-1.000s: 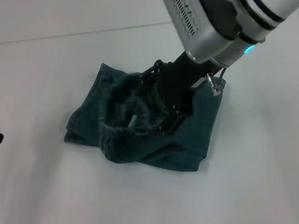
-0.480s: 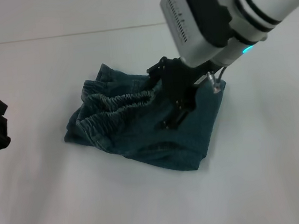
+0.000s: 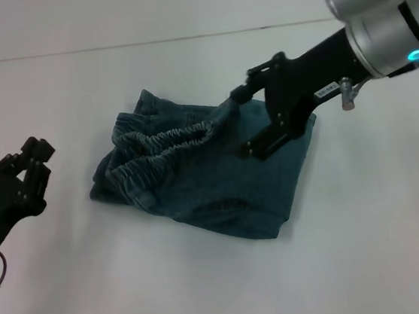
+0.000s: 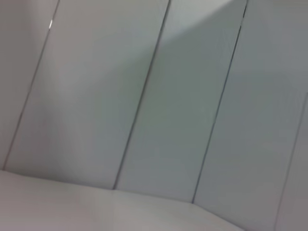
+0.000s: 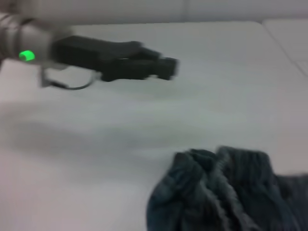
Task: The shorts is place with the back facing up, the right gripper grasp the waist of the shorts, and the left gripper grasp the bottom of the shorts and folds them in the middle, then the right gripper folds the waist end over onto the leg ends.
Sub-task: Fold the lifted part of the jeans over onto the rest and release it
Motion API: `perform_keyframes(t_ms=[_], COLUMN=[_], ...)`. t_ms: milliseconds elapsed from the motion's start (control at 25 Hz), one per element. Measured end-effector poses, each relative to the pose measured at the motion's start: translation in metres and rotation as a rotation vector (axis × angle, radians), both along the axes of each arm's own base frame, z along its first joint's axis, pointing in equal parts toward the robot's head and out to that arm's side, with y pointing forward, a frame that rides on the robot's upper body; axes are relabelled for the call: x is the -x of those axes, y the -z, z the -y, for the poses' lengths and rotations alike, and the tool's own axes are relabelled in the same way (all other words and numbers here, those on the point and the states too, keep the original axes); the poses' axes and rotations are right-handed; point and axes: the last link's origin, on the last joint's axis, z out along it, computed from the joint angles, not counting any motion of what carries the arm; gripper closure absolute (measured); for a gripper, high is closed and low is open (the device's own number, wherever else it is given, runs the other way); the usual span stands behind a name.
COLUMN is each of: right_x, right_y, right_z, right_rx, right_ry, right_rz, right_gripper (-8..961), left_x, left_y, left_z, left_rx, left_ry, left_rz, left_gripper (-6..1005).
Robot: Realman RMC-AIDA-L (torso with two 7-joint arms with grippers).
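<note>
The blue-green denim shorts lie folded into a compact bundle mid-table. The ruffled waist rests on top toward the left side; the same gathered band fills the lower part of the right wrist view. I cannot make out the flat leg ends. My right gripper is open just above the bundle's right half, holding nothing, its fingers spread apart. My left gripper is at the table's left, apart from the cloth, and also shows in the right wrist view.
The white table spreads out on all sides of the bundle. The left wrist view shows only pale wall panels. The right arm's silver body with a blue light reaches in from the upper right.
The right gripper let go of the waist, which now lies on the bundle, and drew back up and to the right. The left gripper shifted a little rightward into view.
</note>
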Motion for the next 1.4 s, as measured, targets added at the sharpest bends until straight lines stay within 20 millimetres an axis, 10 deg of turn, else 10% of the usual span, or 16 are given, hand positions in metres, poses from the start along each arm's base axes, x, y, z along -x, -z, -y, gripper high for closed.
perform_keyframes(t_ms=[320, 1000, 1400], right_x=[-0.01, -0.008, -0.02], right_y=[0.002, 0.037, 0.076], right_z=[0.001, -0.011, -0.019], right_rx=[0.013, 0.039, 0.04], right_ry=[0.264, 0.451, 0.344], right_rz=[-0.045, 0.135, 0.123], right_gripper=[15, 666, 898], left_x=[-0.008, -0.02, -0.024], left_y=[-0.001, -0.005, -0.006], left_z=[0.003, 0.023, 0.026], left_rx=[0.163, 0.432, 0.444], left_ry=[0.109, 0.336, 0.367], left_rz=[-0.053, -0.212, -0.203], left_gripper=[670, 163, 141])
